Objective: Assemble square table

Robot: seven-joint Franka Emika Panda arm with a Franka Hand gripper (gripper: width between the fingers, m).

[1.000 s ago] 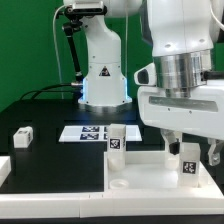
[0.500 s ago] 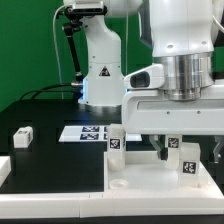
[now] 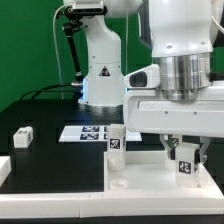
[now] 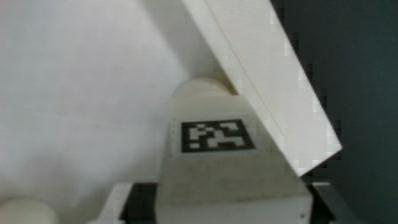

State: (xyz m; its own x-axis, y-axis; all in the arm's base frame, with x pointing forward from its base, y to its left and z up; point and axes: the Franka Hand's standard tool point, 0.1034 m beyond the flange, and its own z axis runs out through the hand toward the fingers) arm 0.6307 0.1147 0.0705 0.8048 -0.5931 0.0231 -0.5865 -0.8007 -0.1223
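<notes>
- The square slab (image 3: 140, 177) is smooth, matte white plastic with a raised rim. It lies along the desk edge nearest the exterior camera, on the exterior view's right.
- My claw (image 3: 187, 159) is clamped on a blocky white peg leg (image 3: 186, 168) with a black-white tag, over the slab's right-hand part.
- In the wrist view my fingers (image 4: 121, 206) show only as dark slivers, and the leg's base is hidden.
- Half a second ago my fingers stood wider apart; now the leg leans slightly.
</notes>
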